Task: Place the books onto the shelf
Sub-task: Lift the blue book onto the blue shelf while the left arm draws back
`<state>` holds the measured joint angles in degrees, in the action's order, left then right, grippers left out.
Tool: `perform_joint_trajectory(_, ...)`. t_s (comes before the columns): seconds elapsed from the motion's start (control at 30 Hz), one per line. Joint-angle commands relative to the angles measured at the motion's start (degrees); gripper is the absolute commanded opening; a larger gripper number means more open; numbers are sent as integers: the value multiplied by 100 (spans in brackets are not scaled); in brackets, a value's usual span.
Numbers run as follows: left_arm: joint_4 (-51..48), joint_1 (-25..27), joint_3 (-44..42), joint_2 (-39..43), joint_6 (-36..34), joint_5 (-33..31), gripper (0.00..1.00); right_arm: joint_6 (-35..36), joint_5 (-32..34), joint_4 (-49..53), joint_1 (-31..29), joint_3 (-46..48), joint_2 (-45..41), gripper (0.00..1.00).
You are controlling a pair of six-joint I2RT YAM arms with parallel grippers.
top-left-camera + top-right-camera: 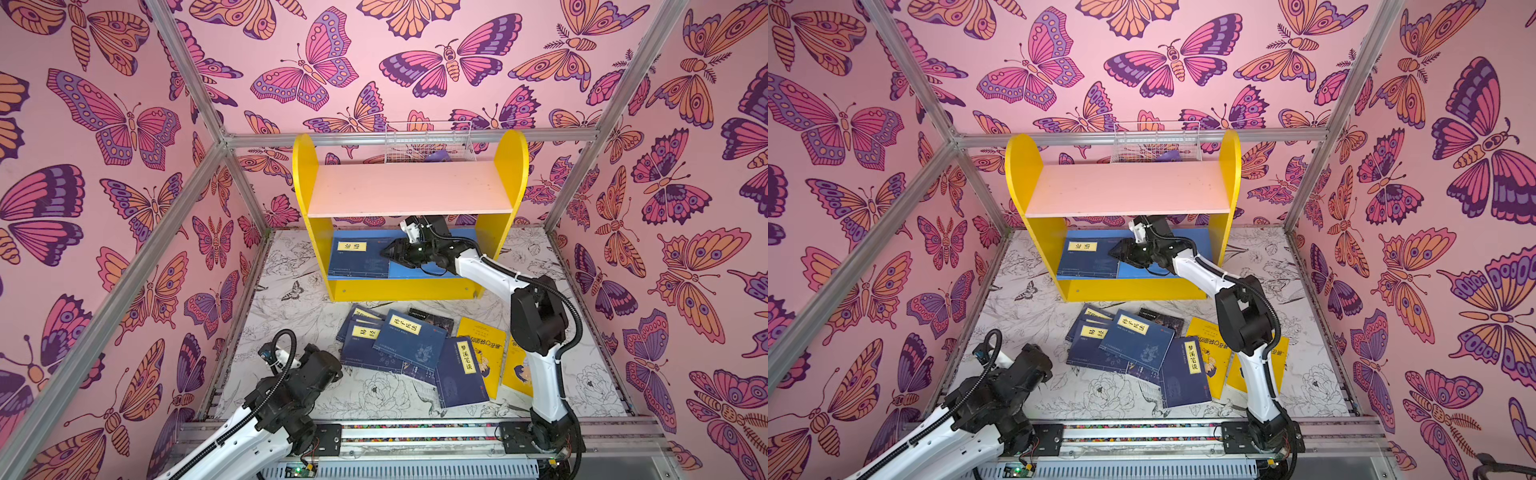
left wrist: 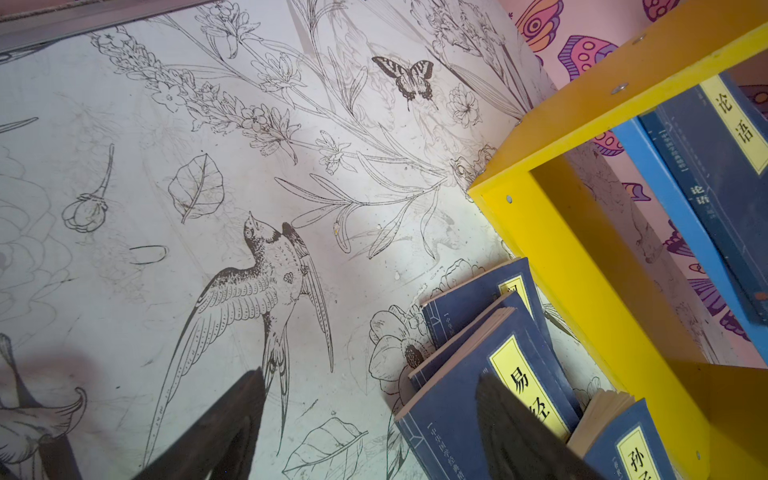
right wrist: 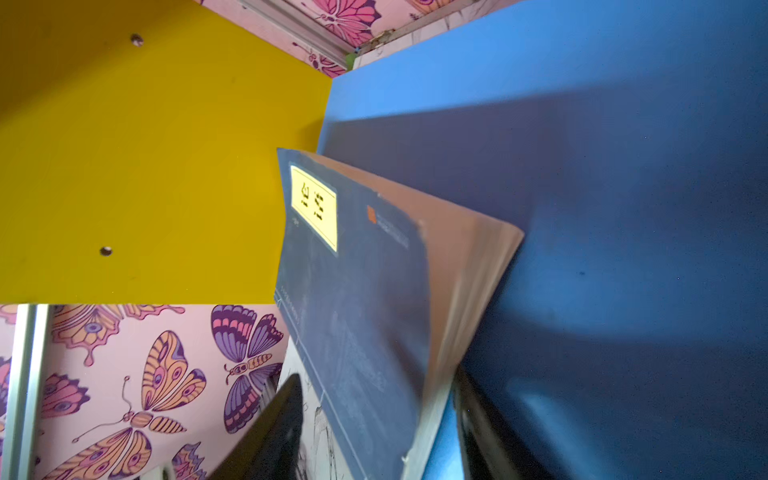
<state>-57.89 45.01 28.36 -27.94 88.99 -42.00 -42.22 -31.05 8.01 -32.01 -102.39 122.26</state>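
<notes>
The shelf (image 1: 409,189) stands at the back, with yellow sides, a pink upper board and a blue lower board (image 3: 582,83). One navy book (image 1: 355,257) with a yellow label lies on the lower board's left part. My right gripper (image 1: 388,251) reaches in at the book's right edge. In the right wrist view the right gripper (image 3: 380,424) is open: the blurred navy book (image 3: 357,291) sits loose between the spread fingers. Several navy books (image 1: 409,340) and yellow books (image 1: 482,345) lie piled on the floor. My left gripper (image 2: 374,424) hangs open beside the pile's left edge.
A white wire basket (image 1: 430,143) stands behind the shelf's top. The right arm's white link (image 1: 544,374) rises over the yellow books. Aluminium frame bars (image 1: 415,137) and butterfly walls close in the floral floor (image 1: 299,307).
</notes>
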Motion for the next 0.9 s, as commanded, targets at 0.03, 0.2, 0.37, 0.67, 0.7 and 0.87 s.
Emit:
perform_joint_trajectory(0.03,83,-19,73,-71,-100,29,83,605,1053,367,-64,22,-473,74)
perform_joint_trajectory(0.2,120,-19,57,-88,-125,31,84,1706,1883,780,-293,364,-1020,78)
perform_joint_trajectory(0.37,202,-19,-8,-130,-136,75,84,2764,1753,1052,-526,895,-1355,75)
perform_joint_trajectory(0.67,311,-20,-109,-150,-119,119,84,3883,2326,1666,-956,793,-1134,74)
perform_joint_trajectory(0.7,304,-19,-115,-146,-119,126,84,3950,2428,1758,-983,709,-1064,74)
perform_joint_trajectory(0.87,310,-28,-163,-59,-84,139,84,4326,2865,2112,-1112,275,-733,71)
